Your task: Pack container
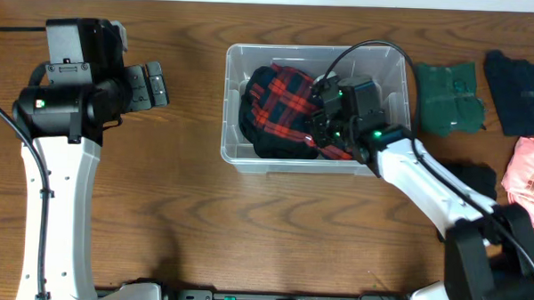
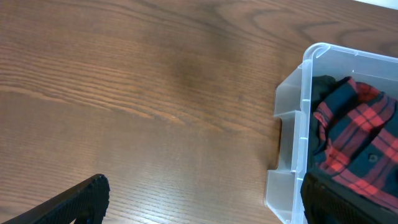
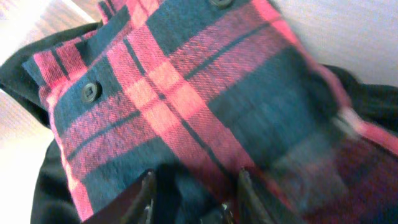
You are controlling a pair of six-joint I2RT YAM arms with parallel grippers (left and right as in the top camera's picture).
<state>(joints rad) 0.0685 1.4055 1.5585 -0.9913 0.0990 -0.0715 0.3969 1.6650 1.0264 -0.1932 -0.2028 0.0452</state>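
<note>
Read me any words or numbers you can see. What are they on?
No text here can be read.
On the pink cloth at the far right of the overhead view: dark printed marks, too small and blurred to read.
On the container and the plaid shirt: no writing shows.

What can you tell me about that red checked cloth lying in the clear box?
It is a red-and-dark plaid shirt of soft woven fabric, with dark buttons along one edge. It lies loosely folded and rumpled inside the container, on top of a black cloth. The right gripper is down on its right side, fingers apart against the fabric; whether they pinch it cannot be told.
</note>
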